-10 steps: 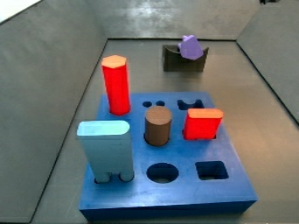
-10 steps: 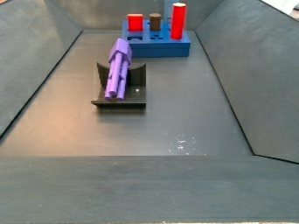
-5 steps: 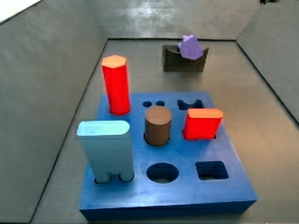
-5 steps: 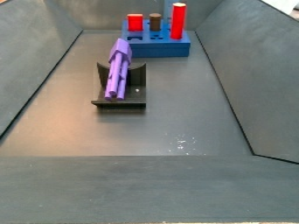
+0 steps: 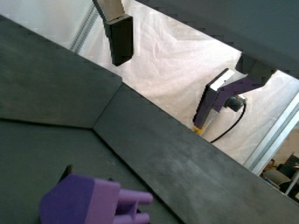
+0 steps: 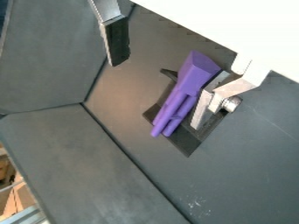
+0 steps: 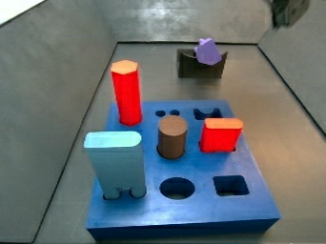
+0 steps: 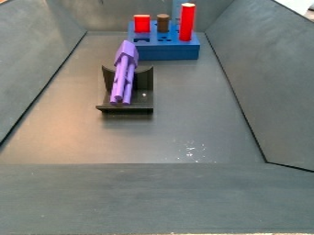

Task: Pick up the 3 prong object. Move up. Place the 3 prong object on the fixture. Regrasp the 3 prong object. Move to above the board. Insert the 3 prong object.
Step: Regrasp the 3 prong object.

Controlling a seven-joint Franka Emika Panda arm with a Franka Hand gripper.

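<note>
my gripper [image 6: 176, 52] hangs wide and empty above the 3 prong object [image 6: 180, 94], which leans in the fixture [image 8: 127, 93], apart from the board [image 7: 192, 181].

Gripper [image 6: 176, 57], silver finger plates [image 6: 111, 10], dark pads [image 6: 117, 44]

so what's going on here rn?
Nothing is held at the moment. The 3 prong object lies propped on the fixture, apart from the board, which already carries the red post, brown cylinder and other pieces. The gripper is open and hangs above the 3 prong object; in a wrist view its fingers sit clear of the piece. Regrasp looks like the next step.
</note>
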